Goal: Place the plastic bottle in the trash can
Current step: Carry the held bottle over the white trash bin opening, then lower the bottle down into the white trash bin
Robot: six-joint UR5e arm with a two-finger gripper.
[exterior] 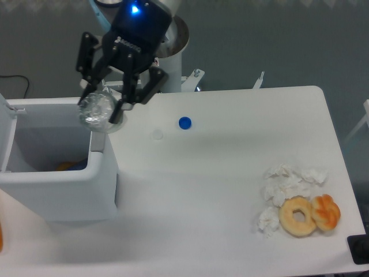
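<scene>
The plastic bottle (98,113) is held clamped between the jaws of the gripper (102,111), its ridged round base turned toward the camera. It is seen over the right rim of the trash can (57,196), which stands at the left edge of the desk (230,190). Something orange is visible inside the can. A small blue cap (184,122) lies near the rear edge. Crumpled tissues (282,184) and two donuts (310,214) are placed near the front right corner.

The hand (101,108) grips the plastic bottle (98,112) (clear) over the trash can (98,173) rim.
</scene>
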